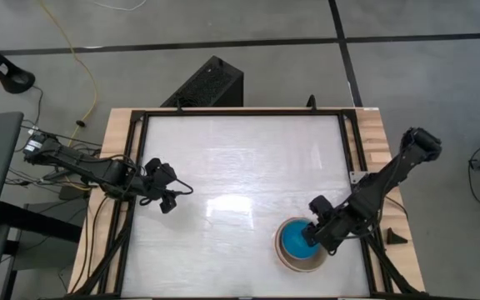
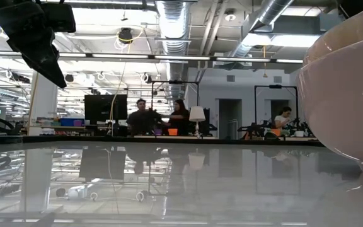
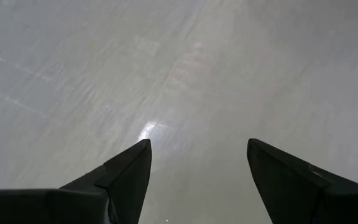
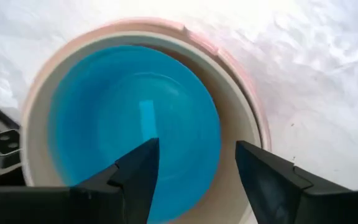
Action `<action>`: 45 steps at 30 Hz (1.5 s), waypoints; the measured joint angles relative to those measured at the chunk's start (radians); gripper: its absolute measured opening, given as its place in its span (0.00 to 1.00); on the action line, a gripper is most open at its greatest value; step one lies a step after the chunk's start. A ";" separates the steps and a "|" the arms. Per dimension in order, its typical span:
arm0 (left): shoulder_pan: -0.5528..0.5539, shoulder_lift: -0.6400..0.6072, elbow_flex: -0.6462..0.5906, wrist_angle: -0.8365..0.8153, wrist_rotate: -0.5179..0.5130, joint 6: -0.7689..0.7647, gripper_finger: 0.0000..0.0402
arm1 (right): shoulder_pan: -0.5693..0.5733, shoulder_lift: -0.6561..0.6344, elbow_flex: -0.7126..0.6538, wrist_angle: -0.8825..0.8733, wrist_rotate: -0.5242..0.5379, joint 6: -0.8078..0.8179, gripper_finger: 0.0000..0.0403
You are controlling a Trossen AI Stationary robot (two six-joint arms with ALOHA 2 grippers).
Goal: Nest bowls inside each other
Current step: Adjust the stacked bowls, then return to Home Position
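Observation:
Near the table's right front corner stands a stack of nested bowls (image 1: 294, 250). A bright turquoise bowl (image 4: 135, 118) sits inside a grey-beige bowl (image 4: 232, 124), and a salmon-pink rim (image 4: 253, 93) shows around them. The low view shows the stack's pale outer walls (image 2: 345, 94), its base on the table. My right gripper (image 4: 197, 146) hangs open just above the stack (image 1: 313, 237), one finger over the turquoise hollow and the other over the beige rim. My left gripper (image 1: 167, 204) waits open above bare table on the left (image 3: 197, 146).
The white tabletop (image 1: 240, 167) lies between the two arms and has a black frame around it. A small black wedge (image 1: 397, 237) sits on the wooden border right of the stack. People sit at desks in the room beyond the table (image 2: 162, 116).

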 joint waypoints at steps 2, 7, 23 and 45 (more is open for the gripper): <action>0.000 0.000 0.000 0.000 0.000 0.000 0.64 | 0.000 -0.020 0.001 0.001 0.004 0.022 0.62; 0.000 0.000 0.000 0.000 0.001 0.000 0.64 | 0.017 -0.020 0.063 0.112 0.049 0.029 0.62; 0.000 0.000 0.000 0.000 0.001 0.058 0.64 | 0.053 0.260 0.077 0.646 0.063 -0.029 0.62; 0.000 0.000 0.000 0.130 0.016 0.071 0.64 | -0.044 0.061 0.077 0.586 0.244 -0.422 0.62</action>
